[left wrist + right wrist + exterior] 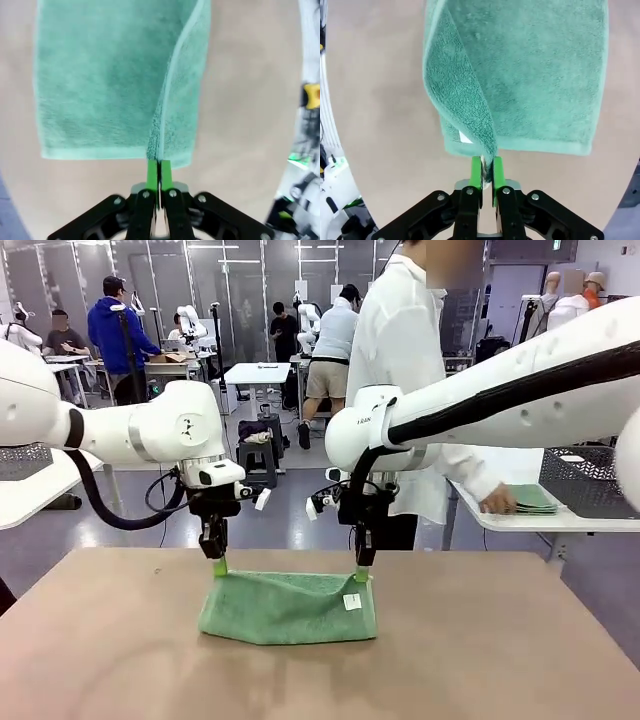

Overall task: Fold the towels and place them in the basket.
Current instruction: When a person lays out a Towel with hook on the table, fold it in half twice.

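A small sea-green terry towel lies on the brown flat table, in the middle of it and between the two arms. Its lower part rests on the table, while its far upper edge is lifted a little at both corners, so the cloth stands as a low sagging sheet with a soft fold along the front. The left gripper points straight down and its green pads are pressed together on the left upper corner of the towel. In the left wrist view the left gripper pinches a thin hem, and the towel hangs away from it with one narrow flap folded over the wider part. The right gripper also points down and is closed narrowly on the right upper corner. In the right wrist view the right gripper holds the rolled edge of the towel, and a small white label shows near the lower corner of the folded flap. The same white label is visible in the front view near the right end. A dark grey mesh basket stands on a white side table at the far right, well apart from the towel.
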